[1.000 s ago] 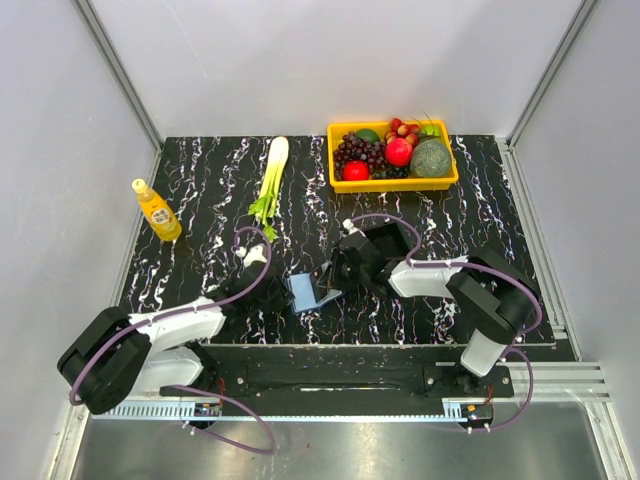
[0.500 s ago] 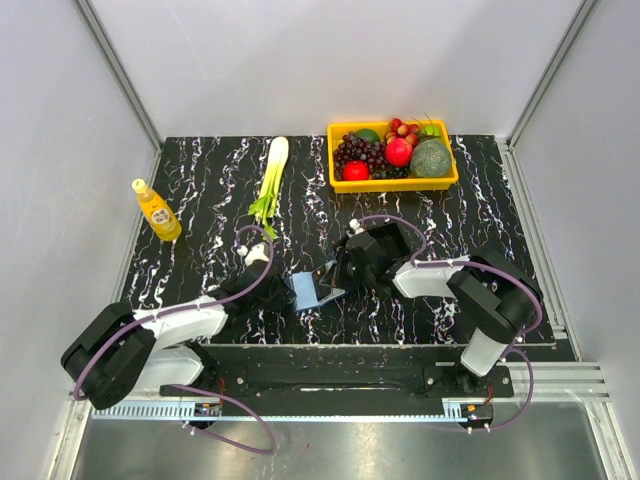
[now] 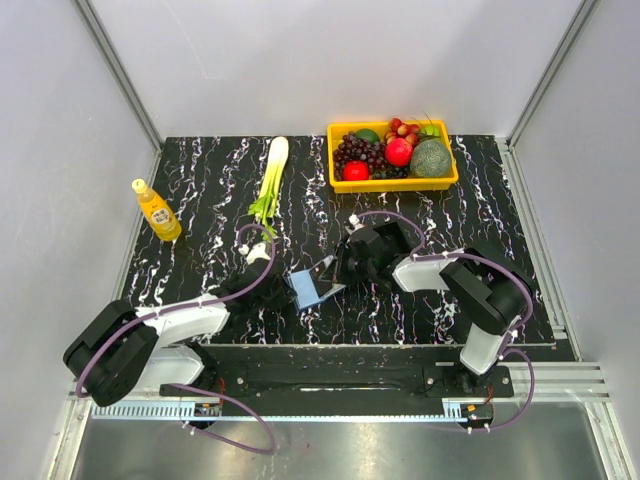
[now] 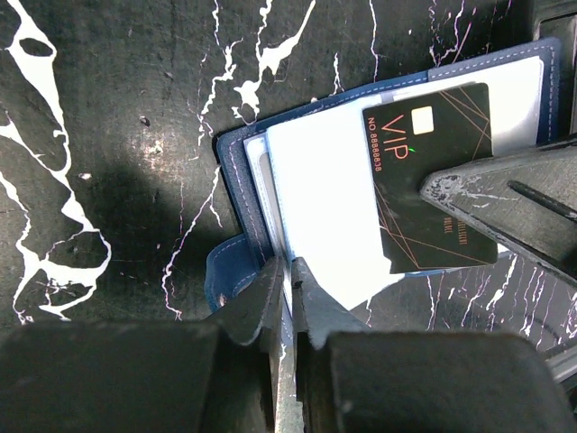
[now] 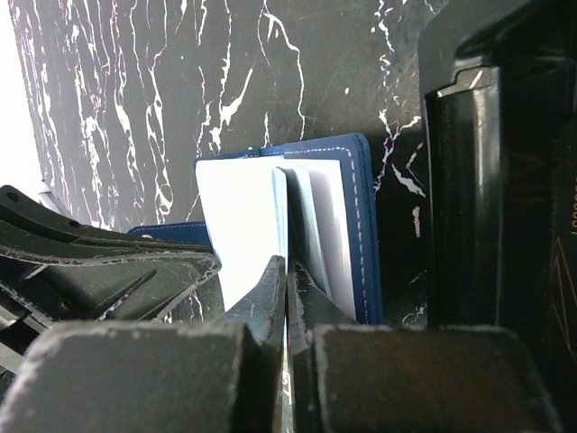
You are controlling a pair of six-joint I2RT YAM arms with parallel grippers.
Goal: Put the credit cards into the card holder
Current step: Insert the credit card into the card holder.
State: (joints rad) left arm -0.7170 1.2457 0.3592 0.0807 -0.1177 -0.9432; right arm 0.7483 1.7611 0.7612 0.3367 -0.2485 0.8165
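Black "VIP" card (image 4: 433, 167) across the open card holder (image 4: 325, 212)!
Right claw (image 5: 287, 267) clamps it; left claw (image 4: 289, 272) beside pinches the holder's pale leaf.

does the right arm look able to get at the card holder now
Likely yes: the right end effector, gripping the vip card, sits over the open card holder; the left end effector pinches its edge.
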